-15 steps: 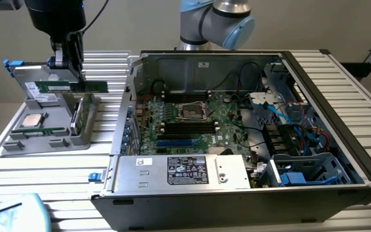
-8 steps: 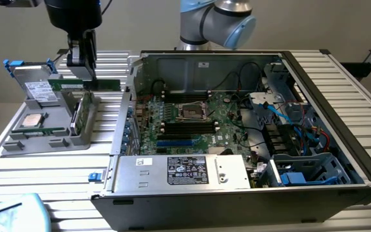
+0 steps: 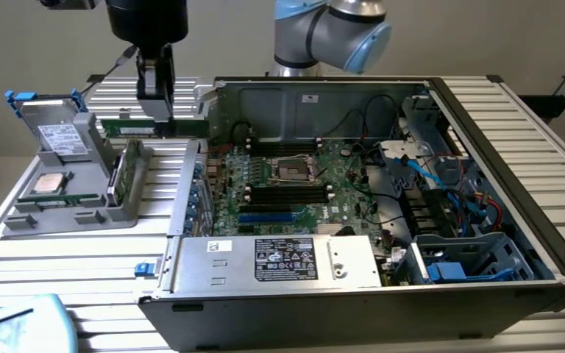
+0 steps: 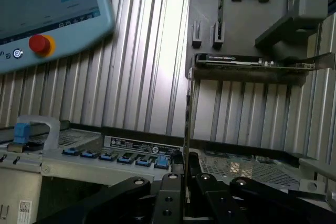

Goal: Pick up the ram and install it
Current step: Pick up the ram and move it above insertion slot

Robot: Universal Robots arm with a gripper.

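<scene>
The ram [image 3: 130,126], a narrow green stick with a white label, hangs level above the table between the grey fixture and the case's wall on the exterior view's left. My gripper [image 3: 156,116] comes straight down on its top edge and is shut on it. In the wrist view the ram [image 4: 187,124] runs edge-on as a thin line out from between the black fingers [image 4: 168,195]. The motherboard's black memory slots [image 3: 288,195] lie inside the open case, beside the processor socket [image 3: 290,168].
The grey fixture [image 3: 27,217] holds a silver processor chip [image 3: 51,182], a broader green card [image 3: 118,176] standing on edge and a drive in a blue caddy [image 3: 57,136]. The case's power supply [image 3: 282,259] is at the front. A teach pendant [image 4: 47,14] lies on the slatted table.
</scene>
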